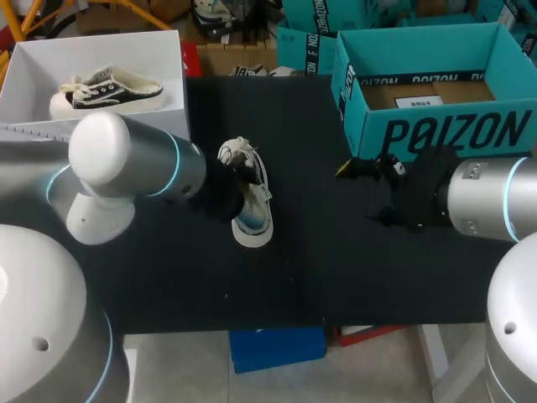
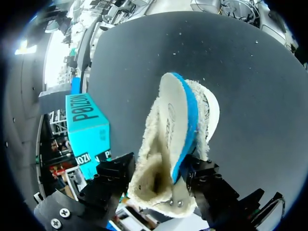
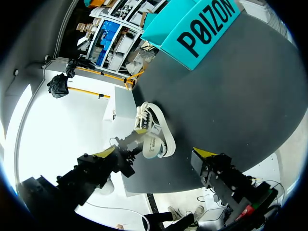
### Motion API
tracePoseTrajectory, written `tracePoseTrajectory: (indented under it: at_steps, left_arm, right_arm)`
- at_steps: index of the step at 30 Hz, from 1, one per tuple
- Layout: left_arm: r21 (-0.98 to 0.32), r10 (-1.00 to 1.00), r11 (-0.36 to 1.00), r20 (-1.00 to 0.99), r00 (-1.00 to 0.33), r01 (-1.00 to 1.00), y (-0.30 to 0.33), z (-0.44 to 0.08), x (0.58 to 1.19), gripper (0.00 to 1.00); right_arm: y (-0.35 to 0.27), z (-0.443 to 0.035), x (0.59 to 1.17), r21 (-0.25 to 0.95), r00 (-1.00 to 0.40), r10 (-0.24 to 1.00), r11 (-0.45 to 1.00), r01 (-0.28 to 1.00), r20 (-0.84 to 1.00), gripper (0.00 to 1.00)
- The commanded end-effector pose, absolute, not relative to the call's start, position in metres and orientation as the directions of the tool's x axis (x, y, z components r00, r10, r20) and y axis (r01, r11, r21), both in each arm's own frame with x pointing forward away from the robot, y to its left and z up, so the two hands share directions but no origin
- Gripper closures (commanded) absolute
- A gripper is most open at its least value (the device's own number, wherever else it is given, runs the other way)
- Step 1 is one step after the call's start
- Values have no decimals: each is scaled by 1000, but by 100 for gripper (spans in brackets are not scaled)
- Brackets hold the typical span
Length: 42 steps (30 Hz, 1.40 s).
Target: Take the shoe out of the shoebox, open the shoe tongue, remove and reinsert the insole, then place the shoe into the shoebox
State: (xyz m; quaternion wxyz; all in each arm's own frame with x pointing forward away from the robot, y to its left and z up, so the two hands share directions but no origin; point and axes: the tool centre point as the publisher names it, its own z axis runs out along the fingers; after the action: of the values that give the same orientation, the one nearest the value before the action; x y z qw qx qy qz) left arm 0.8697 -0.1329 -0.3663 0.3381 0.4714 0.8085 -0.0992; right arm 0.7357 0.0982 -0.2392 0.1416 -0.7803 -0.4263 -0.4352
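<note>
At the surface (image 1: pixel 352 277) centre, the shoe (image 1: pixel 252 206) lies outside the shoebox (image 1: pixel 436 134), pinched by the left gripper (image 2: pixel 156 180), insole (image 2: pixel 174 115) seemingly half raised. Right gripper (image 3: pixel 153 154) spread, empty; reinsertion and boxing remain.

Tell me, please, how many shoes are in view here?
2. One shoe is in the left gripper, over the table; a second shoe lies in the white box at the far left. Part of the teal box's inside is hidden.

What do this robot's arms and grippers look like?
The left arm and right arm are smooth silver-grey tubes with rounded joints and blue rings. The left gripper and right gripper are black and blocky; the right one's tips are yellow.
</note>
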Motion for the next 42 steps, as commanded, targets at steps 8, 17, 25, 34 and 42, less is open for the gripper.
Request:
tracePoseTrajectory:
  at_steps: [8, 17, 25, 34, 42]
  left_arm:
    - [178, 704, 536, -634, -320, 825, -126, -360, 869, 56]
    - [174, 695, 538, -645, -317, 825, -120, -353, 865, 53]
    - [165, 692, 547, -640, -333, 821, -112, -359, 861, 71]
    - [154, 702, 541, -624, -343, 827, -116, -369, 863, 70]
    - [149, 705, 534, -621, -341, 832, -123, -372, 864, 71]
  right_arm:
    - [92, -240, 734, 126, 259, 531, -582, 803, 807, 0]
    - [92, -240, 734, 126, 259, 531, -582, 803, 807, 0]
    - [92, -240, 734, 126, 259, 531, -582, 803, 807, 0]
    - [92, -240, 734, 126, 259, 531, -582, 803, 807, 0]
    - [92, -240, 734, 126, 259, 531, -582, 803, 807, 0]
